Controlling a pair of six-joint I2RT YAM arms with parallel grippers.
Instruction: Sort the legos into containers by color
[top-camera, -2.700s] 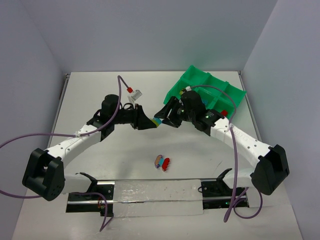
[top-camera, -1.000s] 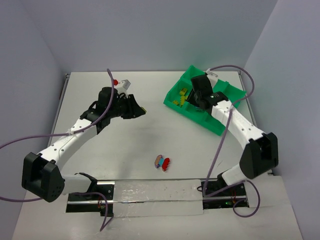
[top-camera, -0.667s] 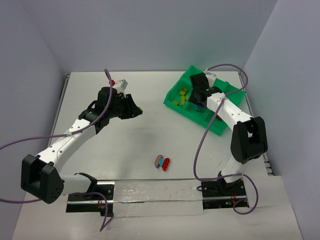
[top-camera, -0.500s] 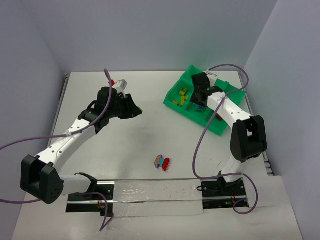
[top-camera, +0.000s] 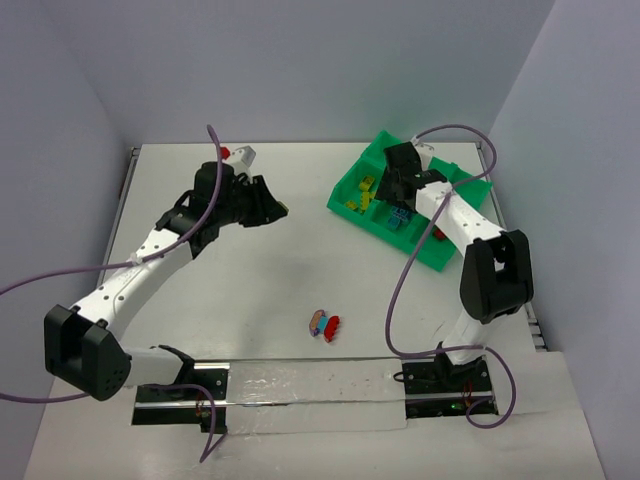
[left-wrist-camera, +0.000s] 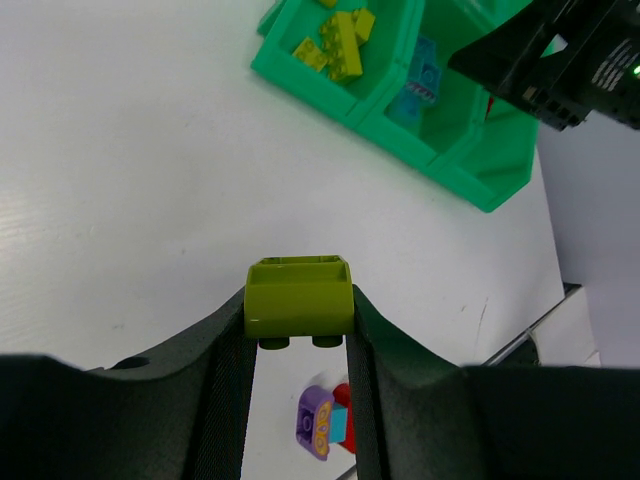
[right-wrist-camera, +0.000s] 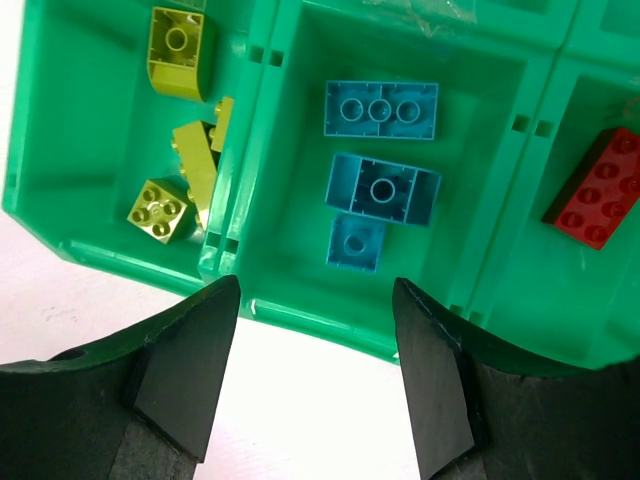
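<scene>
tray (right-wrist-camera: 300, 315): glossy green plastic | olive brick (left-wrist-camera: 298, 300): smooth plastic, soft sheen | cyan bricks (right-wrist-camera: 382, 188): smooth plastic | red brick (right-wrist-camera: 598, 190): glossy plastic | table (left-wrist-camera: 120, 180): matt white, faintly grained

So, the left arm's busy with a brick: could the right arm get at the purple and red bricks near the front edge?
Probably yes: the right gripper hangs open and empty over the green tray, and nothing stands between it and those bricks.
</scene>
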